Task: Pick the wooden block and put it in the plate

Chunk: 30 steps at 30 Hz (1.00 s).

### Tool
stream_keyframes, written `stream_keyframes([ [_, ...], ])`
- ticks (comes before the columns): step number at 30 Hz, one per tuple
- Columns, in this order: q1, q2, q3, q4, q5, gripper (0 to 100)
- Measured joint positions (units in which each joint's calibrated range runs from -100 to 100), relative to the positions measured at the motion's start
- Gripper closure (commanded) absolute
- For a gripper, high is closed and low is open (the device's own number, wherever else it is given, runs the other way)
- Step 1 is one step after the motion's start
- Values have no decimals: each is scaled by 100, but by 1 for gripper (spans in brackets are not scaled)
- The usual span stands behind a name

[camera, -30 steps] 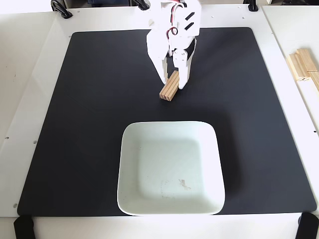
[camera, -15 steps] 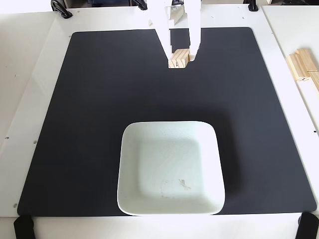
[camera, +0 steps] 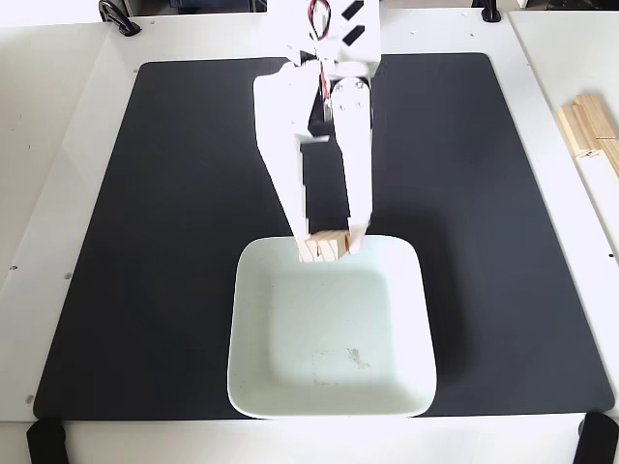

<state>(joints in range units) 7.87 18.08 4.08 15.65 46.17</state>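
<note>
The white gripper [camera: 327, 242] reaches down the middle of the fixed view and is shut on the small tan wooden block [camera: 324, 246], one finger on each side of it. The block hangs over the far rim of the white square plate [camera: 387, 387], which sits at the near middle of the black mat. Whether the block touches the plate cannot be told.
A black mat [camera: 145, 242] covers most of the white table. Pale wooden slats [camera: 590, 130] lie off the mat at the right edge. Black clamps [camera: 118, 14] sit at the far edge and near corners.
The gripper has carried the block from the far middle of the mat toward the camera, and it is now over the plate's far rim.
</note>
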Motion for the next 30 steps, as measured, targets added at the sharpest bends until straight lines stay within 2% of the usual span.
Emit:
stream_keyframes([
  [10, -48, 1327, -676, -1020, 235, 99],
  [19, -48, 1370, -685, -1088, 235, 98],
  [21, -48, 1370, -685, -1088, 235, 92],
  [27, -48, 1370, -685, -1088, 235, 67],
  [30, -48, 1361, -624, -1088, 235, 61],
])
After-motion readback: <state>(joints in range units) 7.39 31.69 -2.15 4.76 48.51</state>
